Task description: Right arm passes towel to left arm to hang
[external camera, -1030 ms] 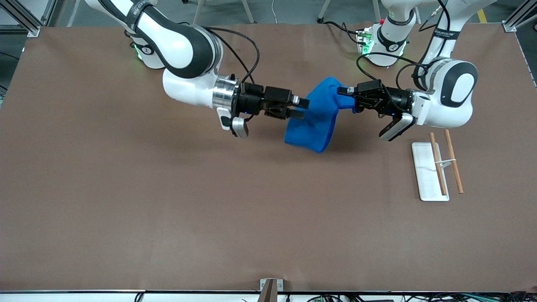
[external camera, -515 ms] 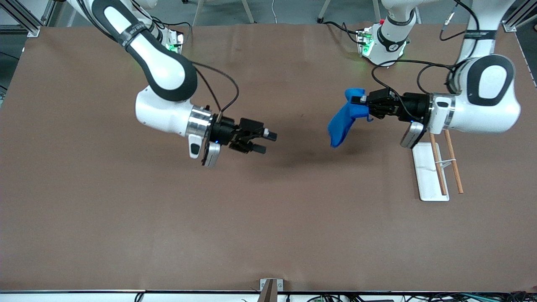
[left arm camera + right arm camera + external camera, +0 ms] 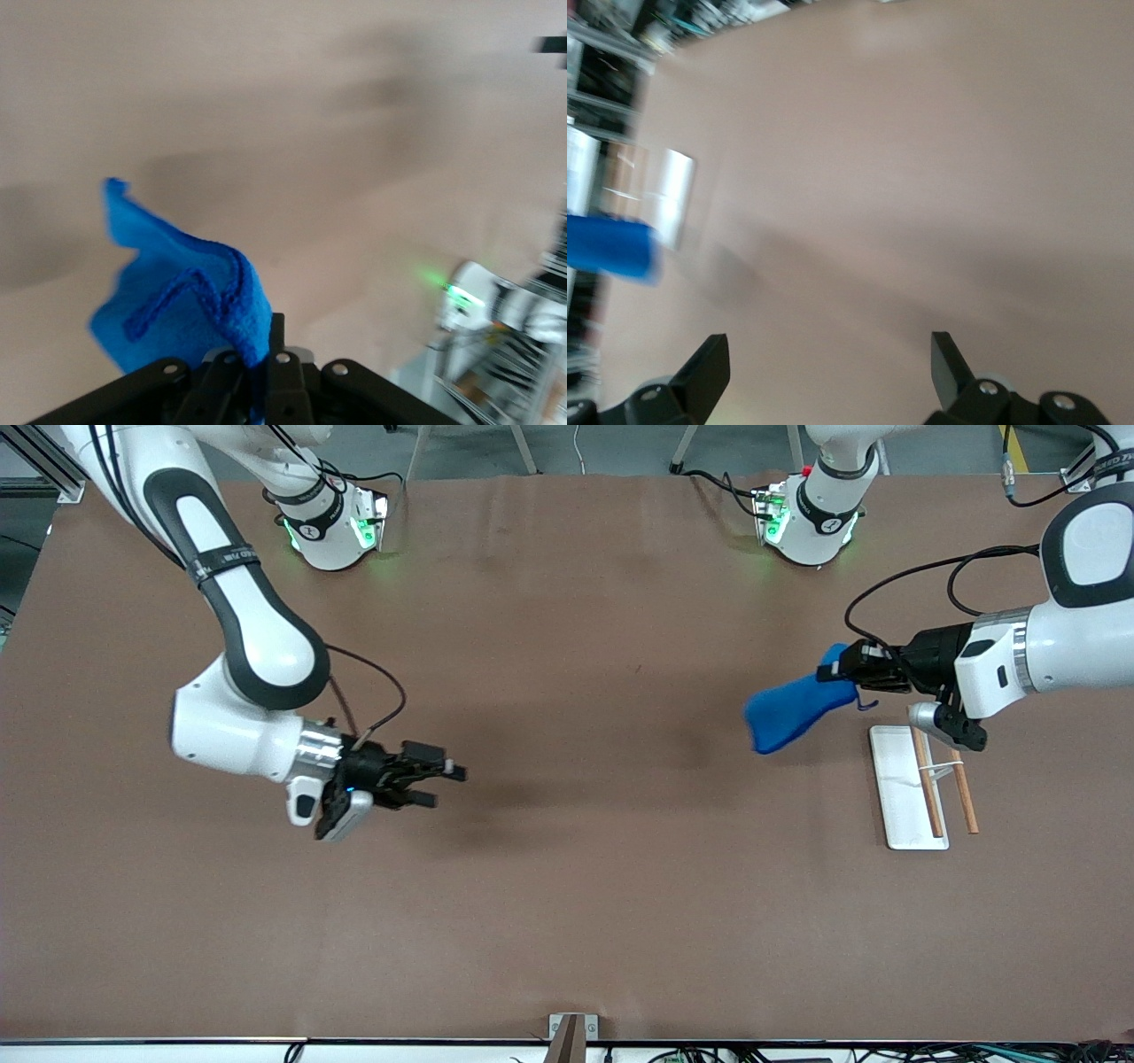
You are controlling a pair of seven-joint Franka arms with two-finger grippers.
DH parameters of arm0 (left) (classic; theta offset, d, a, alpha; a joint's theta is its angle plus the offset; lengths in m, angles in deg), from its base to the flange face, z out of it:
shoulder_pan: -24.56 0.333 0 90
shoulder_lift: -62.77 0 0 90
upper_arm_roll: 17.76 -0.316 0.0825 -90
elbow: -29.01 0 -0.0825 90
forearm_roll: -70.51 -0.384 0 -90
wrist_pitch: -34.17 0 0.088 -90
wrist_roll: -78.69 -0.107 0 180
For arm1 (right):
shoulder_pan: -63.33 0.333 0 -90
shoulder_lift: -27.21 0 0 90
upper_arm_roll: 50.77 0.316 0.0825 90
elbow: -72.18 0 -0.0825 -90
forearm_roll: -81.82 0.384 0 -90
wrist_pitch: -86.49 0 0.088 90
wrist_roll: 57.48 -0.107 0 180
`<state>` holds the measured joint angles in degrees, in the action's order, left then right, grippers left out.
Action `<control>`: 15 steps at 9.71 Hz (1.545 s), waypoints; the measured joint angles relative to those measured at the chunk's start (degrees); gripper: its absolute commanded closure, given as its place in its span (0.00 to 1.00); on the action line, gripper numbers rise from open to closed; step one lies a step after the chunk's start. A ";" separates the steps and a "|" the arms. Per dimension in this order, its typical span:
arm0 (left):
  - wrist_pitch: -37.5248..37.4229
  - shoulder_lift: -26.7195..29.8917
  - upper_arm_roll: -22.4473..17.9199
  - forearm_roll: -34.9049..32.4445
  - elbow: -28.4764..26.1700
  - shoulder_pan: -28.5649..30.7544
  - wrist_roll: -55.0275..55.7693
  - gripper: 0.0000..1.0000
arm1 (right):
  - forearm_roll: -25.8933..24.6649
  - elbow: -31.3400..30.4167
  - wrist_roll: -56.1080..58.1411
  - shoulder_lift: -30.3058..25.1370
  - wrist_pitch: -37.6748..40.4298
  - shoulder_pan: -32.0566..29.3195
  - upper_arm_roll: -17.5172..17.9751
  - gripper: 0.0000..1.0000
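Blue towel (image 3: pixel 791 710) hung clamped in the left hand (image 3: pixel 849 670), in the air just beside the white rack (image 3: pixel 904 787). Right hand (image 3: pixel 438 784) hovered released, empty, well apart from the rack.

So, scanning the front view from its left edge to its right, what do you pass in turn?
Right gripper, open, over bare table → towel hanging in the air → left gripper, shut on the towel → white tray → two wooden sticks by the tray.
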<state>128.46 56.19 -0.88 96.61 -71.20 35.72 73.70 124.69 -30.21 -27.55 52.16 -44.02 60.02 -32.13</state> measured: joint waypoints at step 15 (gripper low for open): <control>12.57 -7.59 -0.64 -22.39 -0.46 14.23 4.27 1.00 | -42.08 12.47 -32.34 -28.17 43.53 0.15 -22.11 0.00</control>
<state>141.02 48.60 -1.53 74.23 -71.66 49.95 77.97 82.61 -17.74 -59.90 24.00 -0.48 60.16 -54.24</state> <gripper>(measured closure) 0.965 0.000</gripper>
